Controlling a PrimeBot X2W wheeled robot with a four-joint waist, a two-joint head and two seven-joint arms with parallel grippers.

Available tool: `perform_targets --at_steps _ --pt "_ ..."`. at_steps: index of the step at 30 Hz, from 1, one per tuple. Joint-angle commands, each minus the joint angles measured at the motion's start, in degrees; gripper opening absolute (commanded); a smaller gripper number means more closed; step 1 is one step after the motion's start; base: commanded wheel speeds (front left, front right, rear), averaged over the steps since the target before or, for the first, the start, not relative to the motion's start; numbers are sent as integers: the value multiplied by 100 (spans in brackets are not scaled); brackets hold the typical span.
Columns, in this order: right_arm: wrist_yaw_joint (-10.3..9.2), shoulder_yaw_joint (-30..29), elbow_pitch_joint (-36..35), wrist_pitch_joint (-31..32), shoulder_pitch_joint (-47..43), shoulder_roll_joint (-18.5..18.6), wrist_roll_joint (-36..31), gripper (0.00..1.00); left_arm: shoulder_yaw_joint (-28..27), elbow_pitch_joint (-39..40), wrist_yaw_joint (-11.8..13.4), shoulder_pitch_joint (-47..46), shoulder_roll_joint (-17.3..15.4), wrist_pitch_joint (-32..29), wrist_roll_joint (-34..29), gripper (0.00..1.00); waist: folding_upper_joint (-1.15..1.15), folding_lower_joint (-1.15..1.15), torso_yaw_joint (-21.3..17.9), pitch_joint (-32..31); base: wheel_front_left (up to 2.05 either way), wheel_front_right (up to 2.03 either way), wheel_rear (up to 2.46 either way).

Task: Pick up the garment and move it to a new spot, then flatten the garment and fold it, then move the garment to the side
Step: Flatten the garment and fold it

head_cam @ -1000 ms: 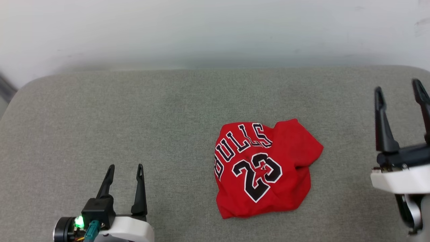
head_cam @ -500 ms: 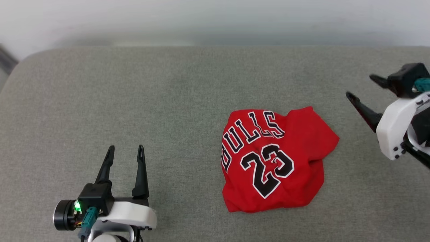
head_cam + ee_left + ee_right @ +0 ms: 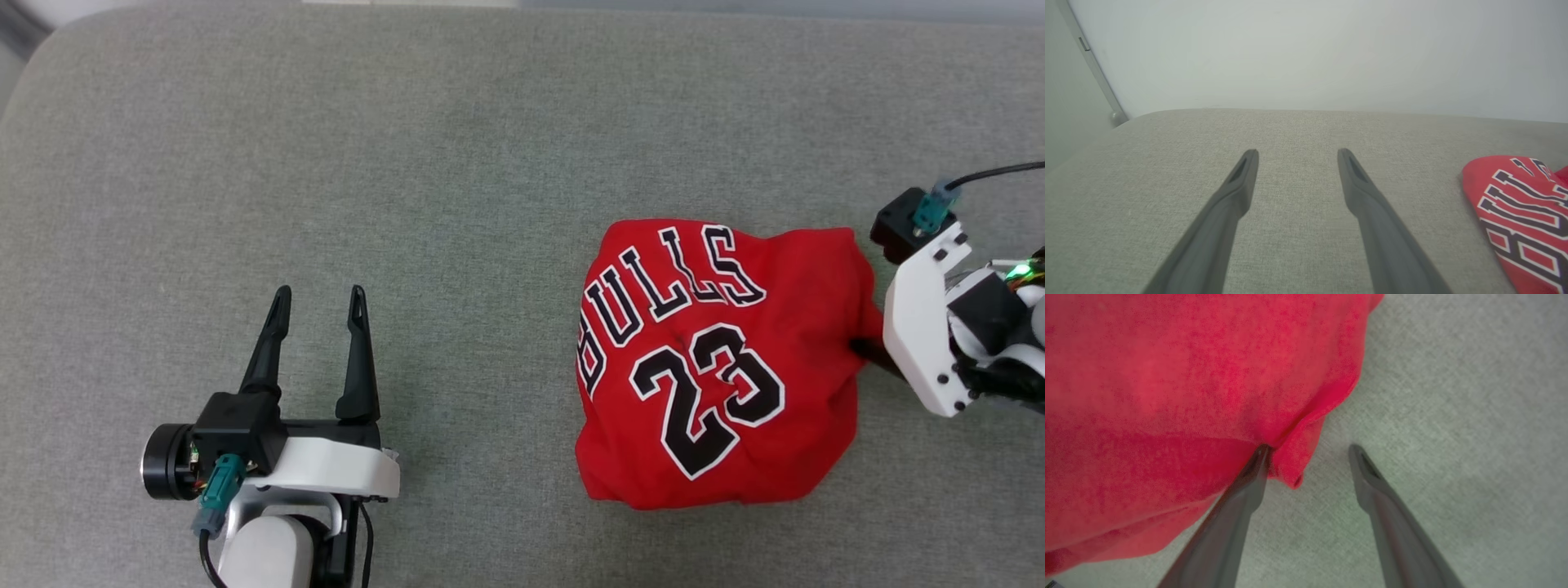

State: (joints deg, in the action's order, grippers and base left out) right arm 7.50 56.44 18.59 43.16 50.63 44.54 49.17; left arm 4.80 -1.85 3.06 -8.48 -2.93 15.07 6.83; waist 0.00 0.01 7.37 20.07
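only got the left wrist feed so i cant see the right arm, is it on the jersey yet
observer: Nearly. The right gripper is open at the garment's edge, with one finger's tip against a fold and the other over bare cushion.
operator: is the shirt flat
observer: No, the head view shows it bunched in a heap with the 23 facing up.
operator: which side is the right arm coming from
observer: From the garment's right side, with its white wrist beside the cloth.
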Motion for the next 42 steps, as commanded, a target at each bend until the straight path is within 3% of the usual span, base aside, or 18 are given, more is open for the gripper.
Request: perform_targets --at_steps 1,7,8,9,13,19,24,28,33,37,38,39,42 --pt "-1 194 180 -29 -47 -139 120 100 5 28 29 -76 7 15 43 100 0 -1 110 127 0 0 0" --pt "9 773 412 -403 -217 -368 351 100 -45 -24 63 -38 7 15 1 100 0 -1 92 31 0 0 0" --pt "12 812 390 -527 -157 -332 366 29 -67 -41 67 -1 6 15 -6 100 0 -1 67 -20 0 0 0" --pt "11 830 362 -690 -90 -289 379 0 -83 -59 64 33 6 15 -9 100 0 -1 37 -87 0 0 0" --pt "5 658 290 -1277 17 -94 589 0 -111 -108 31 127 6 15 -25 100 0 -1 -46 -335 0 0 0" --pt "-2 581 -346 -2267 -309 590 891 0 -222 -169 -11 391 6 15 -68 100 0 -1 -231 -855 0 0 0" --pt "-3 354 -881 -2908 -1315 1261 1317 0 -293 -177 -15 667 6 15 -80 100 0 -1 -389 -1179 0 0 0" --pt "-2 252 -900 -3225 -2456 1524 1658 0 -341 -164 -38 809 6 15 -108 100 0 -1 -478 -1288 0 0 0" --pt "-3 179 -221 -3479 -3438 1205 1779 0 -401 -199 -75 793 6 15 -128 100 0 -1 -509 -1294 0 0 0" --pt "-4 -23 263 -3821 -3730 755 1684 0 -423 -241 -110 763 6 15 -163 100 0 -1 -498 -1334 0 0 0" --pt "-6 -152 332 -3986 -3707 692 1636 78 -434 -254 -121 778 6 15 -169 100 0 -1 -501 -1365 0 0 0" --pt "-8 -284 381 -4161 -3668 680 1526 100 -450 -264 -138 803 6 15 -175 100 0 -1 -506 -1396 0 0 0" --pt "-4 -644 394 -4674 -3634 672 1229 100 -504 -280 -163 863 6 15 -223 100 0 -1 -546 -1516 0 0 0"
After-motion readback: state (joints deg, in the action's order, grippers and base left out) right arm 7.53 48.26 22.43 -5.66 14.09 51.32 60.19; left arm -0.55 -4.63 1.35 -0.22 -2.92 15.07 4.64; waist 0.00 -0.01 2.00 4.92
